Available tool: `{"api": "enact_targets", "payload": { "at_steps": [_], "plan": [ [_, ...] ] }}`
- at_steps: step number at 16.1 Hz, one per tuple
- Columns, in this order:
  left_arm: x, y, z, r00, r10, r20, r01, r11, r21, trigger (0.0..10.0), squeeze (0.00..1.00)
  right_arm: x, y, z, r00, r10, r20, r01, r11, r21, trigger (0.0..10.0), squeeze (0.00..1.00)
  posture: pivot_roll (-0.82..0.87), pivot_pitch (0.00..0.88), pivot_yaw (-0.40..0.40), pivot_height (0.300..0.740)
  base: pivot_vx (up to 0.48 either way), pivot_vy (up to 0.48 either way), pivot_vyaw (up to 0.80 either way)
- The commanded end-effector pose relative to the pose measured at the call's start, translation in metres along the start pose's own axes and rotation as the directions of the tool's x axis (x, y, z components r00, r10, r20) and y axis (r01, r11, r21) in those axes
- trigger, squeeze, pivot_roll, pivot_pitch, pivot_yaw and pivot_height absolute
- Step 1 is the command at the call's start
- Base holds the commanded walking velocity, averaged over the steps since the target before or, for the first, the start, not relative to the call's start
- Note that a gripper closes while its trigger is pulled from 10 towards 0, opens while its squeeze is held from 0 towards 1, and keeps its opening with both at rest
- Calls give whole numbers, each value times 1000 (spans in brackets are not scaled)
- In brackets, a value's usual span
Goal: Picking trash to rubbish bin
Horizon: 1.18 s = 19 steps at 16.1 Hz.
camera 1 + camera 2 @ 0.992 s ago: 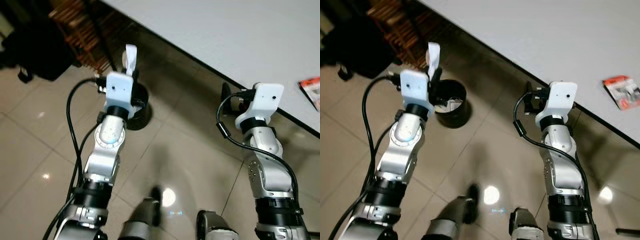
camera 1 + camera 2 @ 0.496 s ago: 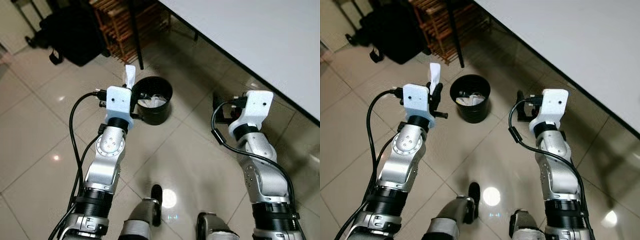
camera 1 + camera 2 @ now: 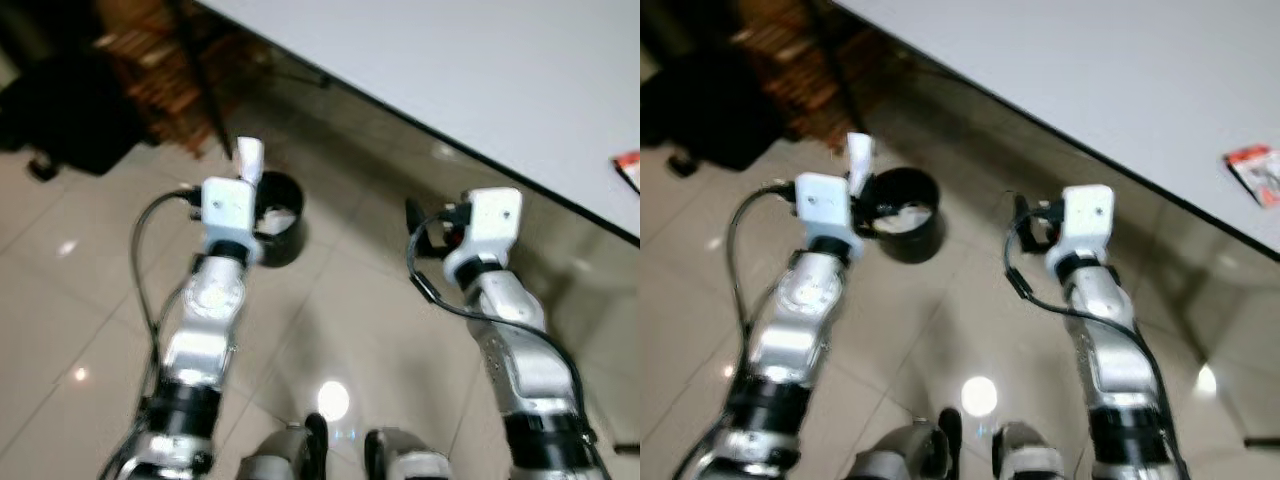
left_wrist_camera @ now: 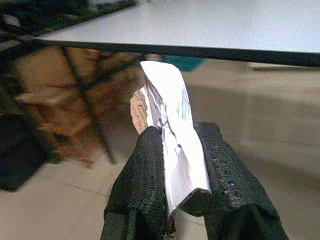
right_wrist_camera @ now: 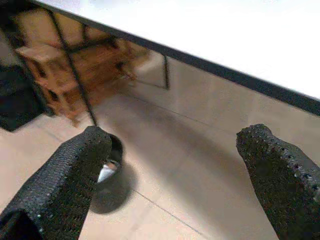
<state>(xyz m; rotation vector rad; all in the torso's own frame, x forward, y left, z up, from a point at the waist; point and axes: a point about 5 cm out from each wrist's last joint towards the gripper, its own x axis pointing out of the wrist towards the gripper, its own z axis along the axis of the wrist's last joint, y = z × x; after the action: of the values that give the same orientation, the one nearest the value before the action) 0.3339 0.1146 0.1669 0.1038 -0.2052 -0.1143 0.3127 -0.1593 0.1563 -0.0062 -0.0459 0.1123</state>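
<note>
While the left pincer (image 4: 177, 192) gripped a crumpled white paper (image 4: 172, 135) just beside the black bin (image 3: 902, 213) on the tiled floor (image 3: 960, 320), the right pincer (image 5: 175, 170) hung wide apart. Pale scraps lay inside the bin.

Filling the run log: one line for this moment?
left gripper: shut on paper | right gripper: open | bin: on floor, ahead
</note>
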Motion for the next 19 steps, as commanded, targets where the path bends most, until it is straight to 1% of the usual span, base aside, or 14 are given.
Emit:
{"api": "enact_targets", "payload": {
  "at_steps": [1,7,10,19],
  "plan": [
    [-1,8,-3,1000,26,-13,-26,1000,12,10000,0,1,6,2,1000,24,5,-24,1000,-3,10000,0,32,319,78,740,480,0,0],
    [0,7,-1,1000,18,-6,-18,1000,19,10000,0,-1,12,-5,998,66,-22,-66,998,6,10000,0,32,312,80,740,452,0,0],
    [0,2,1,1000,-12,16,12,1000,13,10000,0,-1,11,-6,998,61,-26,-61,998,13,10000,0,33,311,82,740,0,0,0],
    [1,3,1,1000,-9,17,9,1000,16,10000,0,0,13,-6,997,73,-25,-72,997,21,10000,0,37,320,82,740,0,0,0]
  ]
}}
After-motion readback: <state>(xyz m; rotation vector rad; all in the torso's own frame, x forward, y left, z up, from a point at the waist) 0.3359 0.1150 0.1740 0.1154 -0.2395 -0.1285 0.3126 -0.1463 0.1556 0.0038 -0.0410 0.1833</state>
